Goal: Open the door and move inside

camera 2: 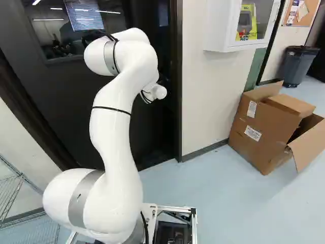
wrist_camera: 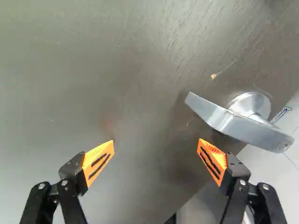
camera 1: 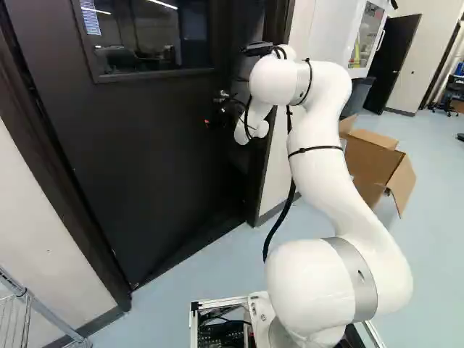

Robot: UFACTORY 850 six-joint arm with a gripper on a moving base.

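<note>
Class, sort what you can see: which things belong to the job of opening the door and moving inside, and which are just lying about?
Belong to the job:
dark door
metal lever handle
end effector

Just lying about:
cardboard box
waste bin
wire rack

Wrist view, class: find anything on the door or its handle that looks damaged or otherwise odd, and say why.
A small pale spot marks the dark door near the lever handle; it may be chipped paint, though it could be dirt. The handle shows no obvious damage.
</note>
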